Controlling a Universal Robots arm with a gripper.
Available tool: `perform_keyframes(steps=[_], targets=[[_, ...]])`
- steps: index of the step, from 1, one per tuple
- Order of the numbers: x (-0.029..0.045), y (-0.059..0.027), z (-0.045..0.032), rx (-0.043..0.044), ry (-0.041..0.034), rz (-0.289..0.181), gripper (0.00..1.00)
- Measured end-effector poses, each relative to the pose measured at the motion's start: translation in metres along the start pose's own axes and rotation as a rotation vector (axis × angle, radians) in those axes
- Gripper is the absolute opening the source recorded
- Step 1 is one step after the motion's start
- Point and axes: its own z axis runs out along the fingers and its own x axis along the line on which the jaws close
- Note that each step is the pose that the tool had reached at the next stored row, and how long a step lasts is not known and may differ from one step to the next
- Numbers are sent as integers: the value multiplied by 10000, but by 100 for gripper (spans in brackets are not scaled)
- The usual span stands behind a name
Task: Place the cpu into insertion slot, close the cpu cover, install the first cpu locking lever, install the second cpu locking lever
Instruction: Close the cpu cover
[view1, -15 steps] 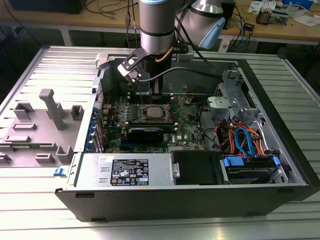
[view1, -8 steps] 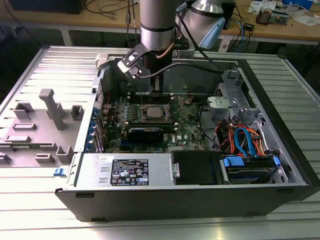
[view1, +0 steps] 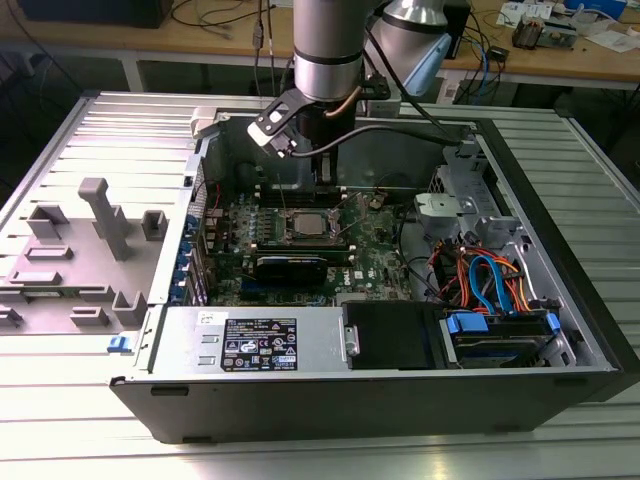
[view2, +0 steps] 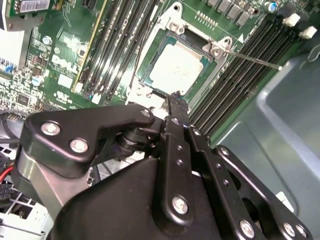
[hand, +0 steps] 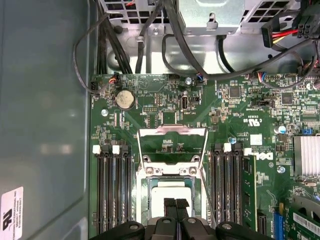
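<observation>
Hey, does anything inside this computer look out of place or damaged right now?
Nothing looks damaged. The metal cover stands flipped open beside the chip, which sits flat in its socket, and a thin lever sticks out loose across the memory slots.

The small, flat, square cpu (hand: 172, 189) with its plain silver-grey metal top lies level inside the square black-and-silver insertion slot (hand: 146, 195), near the middle of the green circuit board (hand: 150, 97). The thin silver square-framed cpu cover (hand: 172, 130) stands swung open at one slot edge. A thin wire locking lever (view2: 250, 59) juts free from a slot corner.
</observation>
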Motion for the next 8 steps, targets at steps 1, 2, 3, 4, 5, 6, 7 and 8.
perform_keyframes(steps=[1, 2, 3, 4, 5, 6, 7, 8], targets=[[1, 1, -1, -1, 2, 1, 11], [1, 1, -9, 0, 0, 0, 11], [1, 2, -16, -1, 1, 0, 11], [0, 2, -25, -1, 2, 0, 11], [1, 2, -28, -1, 3, 0, 11], [1, 2, -28, -2, 5, 0, 11], [0, 2, -30, -1, 2, -1, 11], [1, 2, -31, -1, 2, -1, 11]])
